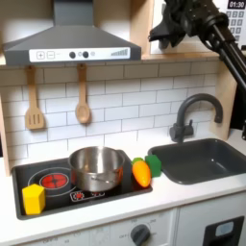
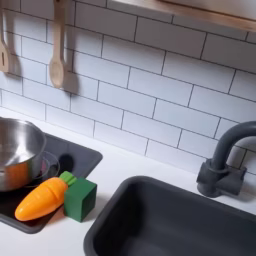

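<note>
My gripper [image 1: 165, 27] hangs high at the top right of the first exterior view, level with the range hood [image 1: 67, 43] and far above the counter. It is dark against the shelf, so I cannot make out how its jaws stand, and nothing shows in it. Below, a steel pot [image 1: 94, 165] sits on the black stove [image 1: 58, 192]. An orange carrot [image 1: 141, 172] with a green leafy end [image 1: 153, 164] lies at the stove's right edge. In the second exterior view the carrot [image 2: 42, 198] lies beside the pot [image 2: 15, 150], its green end [image 2: 80, 198] toward the sink.
A yellow block [image 1: 34, 199] stands on the stove's front left corner. The dark sink [image 1: 202, 159] and faucet [image 1: 187, 115] lie to the right in the first exterior view. A spatula [image 1: 34, 101] and wooden spoon [image 1: 83, 96] hang on the tiled wall.
</note>
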`<control>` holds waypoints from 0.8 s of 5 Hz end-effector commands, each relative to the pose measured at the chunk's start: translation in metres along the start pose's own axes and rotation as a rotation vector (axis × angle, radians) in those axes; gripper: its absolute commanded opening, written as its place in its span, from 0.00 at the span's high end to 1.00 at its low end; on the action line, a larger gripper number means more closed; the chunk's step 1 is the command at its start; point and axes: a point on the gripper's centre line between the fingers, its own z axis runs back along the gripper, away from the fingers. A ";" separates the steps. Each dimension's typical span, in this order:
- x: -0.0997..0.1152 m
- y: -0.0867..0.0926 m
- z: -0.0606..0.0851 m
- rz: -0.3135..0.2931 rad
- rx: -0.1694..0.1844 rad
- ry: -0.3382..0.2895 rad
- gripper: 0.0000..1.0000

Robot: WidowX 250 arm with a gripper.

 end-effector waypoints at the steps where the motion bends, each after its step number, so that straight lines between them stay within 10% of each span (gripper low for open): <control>1: -0.005 0.000 0.000 -0.008 -0.002 0.011 1.00; 4: -0.010 -0.009 -0.001 -0.012 -0.032 0.036 1.00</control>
